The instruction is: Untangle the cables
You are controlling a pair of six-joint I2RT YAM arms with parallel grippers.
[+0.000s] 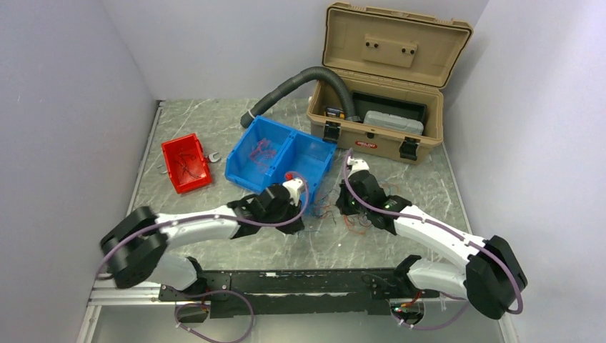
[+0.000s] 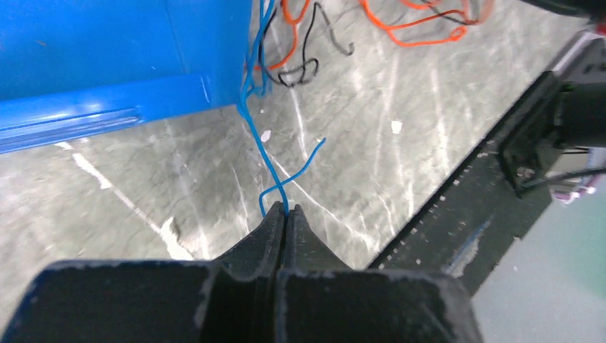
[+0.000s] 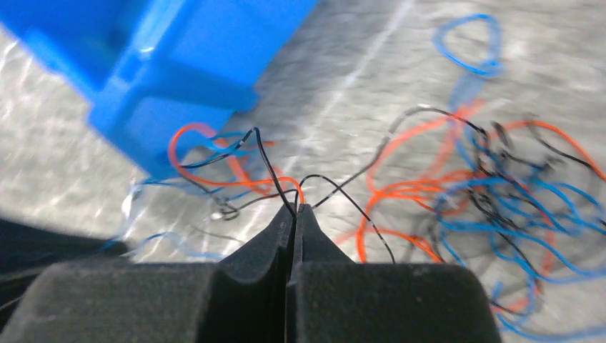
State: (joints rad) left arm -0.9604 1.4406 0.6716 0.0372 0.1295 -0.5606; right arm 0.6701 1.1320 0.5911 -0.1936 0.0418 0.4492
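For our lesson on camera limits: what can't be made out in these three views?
- Right wrist: cable tangle blurred; crossings untraceable.
- Left wrist: blue bin cut off by frame edges; contents unseen.
- Top: same tangle too thin to follow; toolbox front wall hides part of its inside.

- A small red label [image 1: 363, 144] with white lettering is fixed to the near face of the tan toolbox [image 1: 396, 68], between the latches; the lettering cannot be read.
- No other legible text or number is shown.
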